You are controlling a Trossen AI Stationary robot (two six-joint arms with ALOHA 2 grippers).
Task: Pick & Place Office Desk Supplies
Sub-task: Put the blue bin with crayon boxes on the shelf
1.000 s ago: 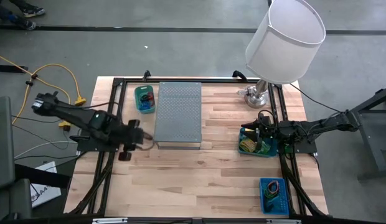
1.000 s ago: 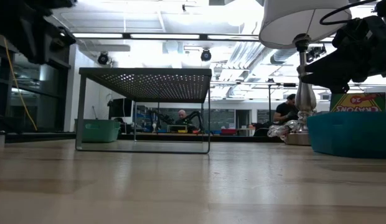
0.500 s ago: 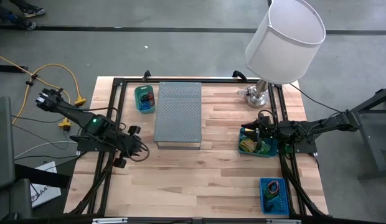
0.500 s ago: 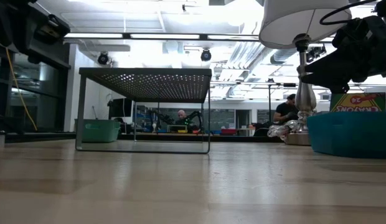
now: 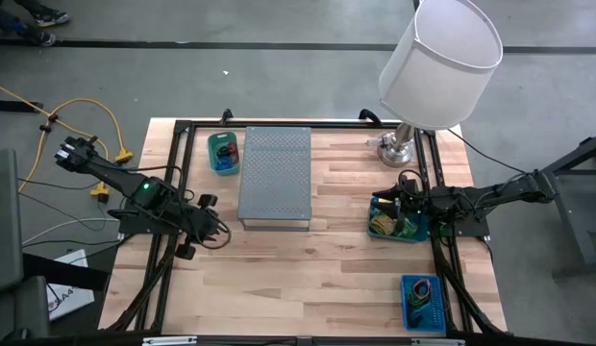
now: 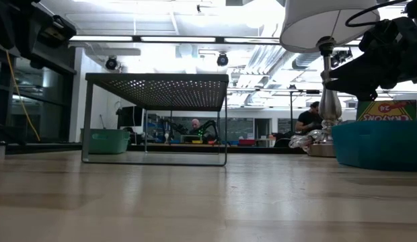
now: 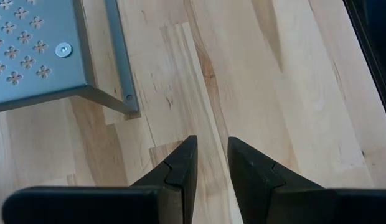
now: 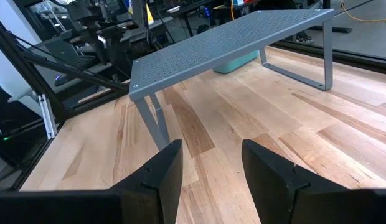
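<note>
Supplies sit in three bins: a teal one [image 5: 223, 153] beside the grey shelf [image 5: 275, 176], a teal one [image 5: 395, 218] under my right gripper [image 8: 207, 163], and a blue one [image 5: 424, 301] at the near right corner. Both grippers, left [image 7: 210, 163] too, stand parted and hold nothing.

Grey concrete floor [image 5: 279, 86] surrounds the wooden table [image 5: 336, 250].
</note>
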